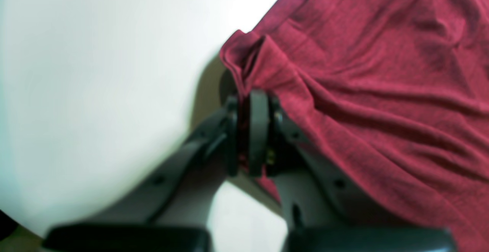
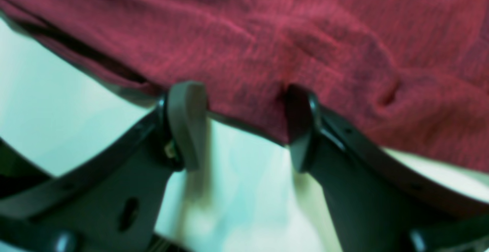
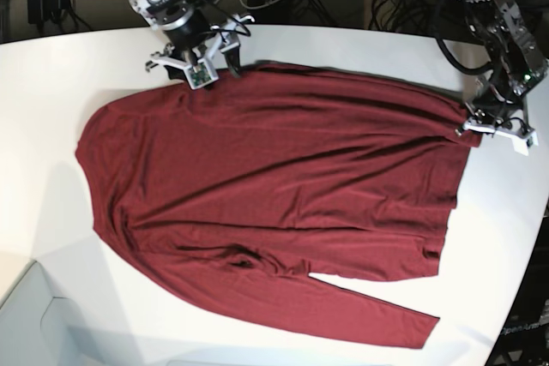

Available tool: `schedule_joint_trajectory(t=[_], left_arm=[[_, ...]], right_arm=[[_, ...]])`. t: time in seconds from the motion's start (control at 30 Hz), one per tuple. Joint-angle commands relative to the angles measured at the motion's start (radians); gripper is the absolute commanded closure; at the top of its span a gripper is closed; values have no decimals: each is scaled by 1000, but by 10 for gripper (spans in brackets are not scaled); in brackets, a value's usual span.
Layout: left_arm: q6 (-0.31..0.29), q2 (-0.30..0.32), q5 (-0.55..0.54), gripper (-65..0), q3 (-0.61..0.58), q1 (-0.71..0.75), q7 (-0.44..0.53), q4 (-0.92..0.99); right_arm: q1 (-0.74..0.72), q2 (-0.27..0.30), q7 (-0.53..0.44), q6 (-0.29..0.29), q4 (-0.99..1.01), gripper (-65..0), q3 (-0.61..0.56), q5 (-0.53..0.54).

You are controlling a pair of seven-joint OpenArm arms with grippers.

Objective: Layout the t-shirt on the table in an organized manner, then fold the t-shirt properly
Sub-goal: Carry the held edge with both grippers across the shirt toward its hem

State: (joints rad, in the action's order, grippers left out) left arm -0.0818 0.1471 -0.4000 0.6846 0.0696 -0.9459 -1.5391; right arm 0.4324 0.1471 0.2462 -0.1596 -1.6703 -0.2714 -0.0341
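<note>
Maroon t-shirt lies spread on the white bench. Left gripper jaws pinch its hem corner; right gripper jaws stand spread at its edge.

We see the t-shirt as thin, matt maroon knit cloth, finely textured and wrinkled. The table presents a smooth white surface with slight sheen. The right gripper fingers appear as dark matt plastic.

Counter: smooth, white, with a curved edge.
On it: maroon long-sleeved t-shirt, spread mostly flat, wrinkled.
</note>
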Motion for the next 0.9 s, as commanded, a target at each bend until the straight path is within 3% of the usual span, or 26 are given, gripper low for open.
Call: schedule_joint_trajectory(t=[0.0, 0.4, 0.6, 0.73, 0.87], left_arm=[[-2, 15, -6, -4, 2, -12, 12, -21], [-2, 16, 0, -4, 2, -41, 11, -21], [-2, 16, 2, -4, 2, -52, 11, -21], [-2, 16, 3, -4, 4, -54, 11, -21], [-2, 35, -6, -4, 2, -54, 11, -21]], right_arm=[[-2, 3, -12, -4, -4, -339, 1, 0], [0, 10, -5, -4, 2, -341, -2, 0], [-10, 52, -11, -4, 51, -328, -58, 0], [-11, 55, -12, -4, 86, -246, -76, 0], [-11, 52, -12, -4, 104, -120, -76, 0]])
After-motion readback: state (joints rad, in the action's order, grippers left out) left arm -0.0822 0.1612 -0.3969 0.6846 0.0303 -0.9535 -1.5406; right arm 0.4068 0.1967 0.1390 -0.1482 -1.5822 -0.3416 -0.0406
